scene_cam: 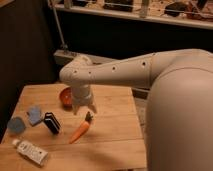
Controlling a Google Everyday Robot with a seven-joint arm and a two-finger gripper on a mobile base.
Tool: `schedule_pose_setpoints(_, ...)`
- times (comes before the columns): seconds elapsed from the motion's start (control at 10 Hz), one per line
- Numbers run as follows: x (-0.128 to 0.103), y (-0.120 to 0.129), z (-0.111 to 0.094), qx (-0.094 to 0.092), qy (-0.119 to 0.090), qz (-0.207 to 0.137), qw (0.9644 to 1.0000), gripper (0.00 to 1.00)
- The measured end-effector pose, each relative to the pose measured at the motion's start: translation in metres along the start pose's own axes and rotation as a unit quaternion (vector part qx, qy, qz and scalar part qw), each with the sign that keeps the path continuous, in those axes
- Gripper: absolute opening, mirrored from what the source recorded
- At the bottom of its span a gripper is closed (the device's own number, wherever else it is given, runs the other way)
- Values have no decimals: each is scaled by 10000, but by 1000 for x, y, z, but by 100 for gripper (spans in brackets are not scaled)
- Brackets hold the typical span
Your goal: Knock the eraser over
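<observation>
The robot's white arm reaches over the wooden table, its gripper pointing down near the table's middle, fingers spread and holding nothing. Just below it lies a carrot. The eraser stands on edge to the carrot's left, near a light-blue pad. A good knock would probably come low from the side against its broad face, avoiding the carrot. The red bowl sits partly behind the gripper, its contents impossible to tell.
</observation>
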Motion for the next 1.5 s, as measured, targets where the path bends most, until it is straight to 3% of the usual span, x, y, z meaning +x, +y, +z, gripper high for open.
schedule_pose_setpoints(0.9, 15, 15, -9, 257, -177, -634, 9975, 65)
schedule_pose_setpoints(1.5, 27, 40, -7, 472, -182, -1120, 9924, 65)
